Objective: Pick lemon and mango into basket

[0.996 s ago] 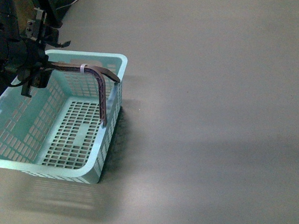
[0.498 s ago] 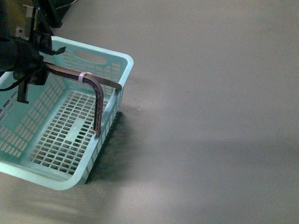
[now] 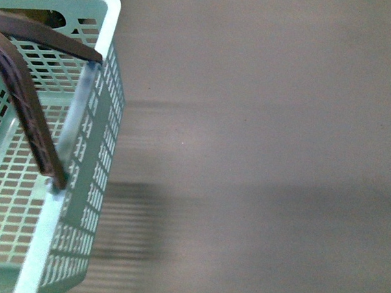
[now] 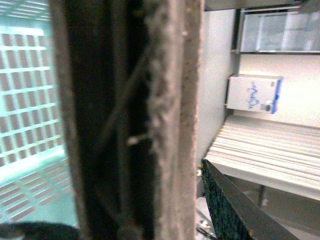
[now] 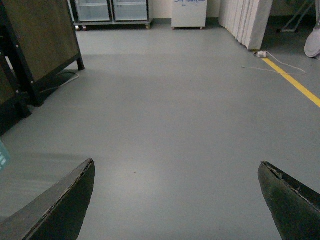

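Note:
The light teal basket (image 3: 97,125) fills the left edge of the front view, lifted close to the camera, with its brown ribbed handle (image 3: 29,121) raised. It looks empty where its floor shows. My left gripper is shut on the basket; in the left wrist view the brown handle (image 4: 170,115) runs across the picture right in front of the camera, with the teal grid (image 4: 25,100) behind. My right gripper (image 5: 177,200) is open and empty over bare grey floor. The lemon and the mango are out of view.
Grey floor (image 3: 267,150) lies right of the basket. The right wrist view shows a dark board on a stand (image 5: 40,45), glass-fronted cabinets (image 5: 110,10), a white box (image 5: 189,12), white panels (image 5: 247,20) and a yellow floor line (image 5: 295,82).
The basket has risen and swung toward the camera and to the left. The left arm, visible earlier at upper left, is now out of the front view.

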`<state>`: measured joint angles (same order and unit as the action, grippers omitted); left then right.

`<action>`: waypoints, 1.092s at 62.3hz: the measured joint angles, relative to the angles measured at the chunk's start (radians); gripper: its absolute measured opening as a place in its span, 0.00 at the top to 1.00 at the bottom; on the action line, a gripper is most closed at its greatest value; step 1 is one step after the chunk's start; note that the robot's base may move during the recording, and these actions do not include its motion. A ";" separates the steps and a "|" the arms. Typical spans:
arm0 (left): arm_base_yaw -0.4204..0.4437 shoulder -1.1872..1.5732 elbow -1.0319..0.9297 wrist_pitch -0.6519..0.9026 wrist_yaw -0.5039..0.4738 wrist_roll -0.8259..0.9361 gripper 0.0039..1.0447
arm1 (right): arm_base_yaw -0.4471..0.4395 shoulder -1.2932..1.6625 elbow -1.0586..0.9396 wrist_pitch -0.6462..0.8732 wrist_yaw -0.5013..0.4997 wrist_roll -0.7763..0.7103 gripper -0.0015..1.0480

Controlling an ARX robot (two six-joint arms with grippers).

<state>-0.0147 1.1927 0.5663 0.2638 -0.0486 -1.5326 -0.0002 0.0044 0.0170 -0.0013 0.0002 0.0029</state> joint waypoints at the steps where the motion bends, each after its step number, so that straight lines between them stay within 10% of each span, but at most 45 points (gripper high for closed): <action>1: 0.000 -0.034 0.000 -0.019 0.003 -0.010 0.76 | 0.000 0.000 0.000 0.000 0.000 0.000 0.08; 11: -0.006 -0.235 0.019 -0.151 -0.023 -0.010 0.95 | 0.000 0.000 0.000 0.000 0.000 0.000 0.08; 68: -0.027 -0.324 0.047 -0.224 -0.045 -0.002 0.95 | 0.000 0.000 0.000 0.000 -0.001 0.000 0.08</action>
<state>-0.0422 0.8688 0.6128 0.0395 -0.0933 -1.5341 -0.0002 0.0044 0.0170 -0.0013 -0.0006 0.0032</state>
